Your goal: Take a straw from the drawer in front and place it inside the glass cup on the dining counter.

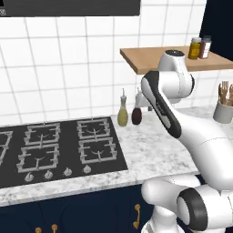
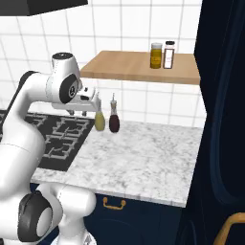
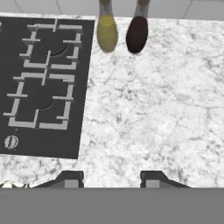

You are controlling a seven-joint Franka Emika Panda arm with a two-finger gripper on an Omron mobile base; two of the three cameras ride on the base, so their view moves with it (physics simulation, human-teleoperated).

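gripper (image 3: 112,178) jaws part-open, empty, above worktop (image 3: 148,109) right of stove (image 3: 41,83) | straw: light, slippery; I'd pinch mid-length, gently

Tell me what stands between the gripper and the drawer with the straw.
The gripper hangs open above the marble worktop; that slab lies between it and the shut drawer below the front edge. The straw isn't visible. The oil bottle and dark bottle stand behind, clear.
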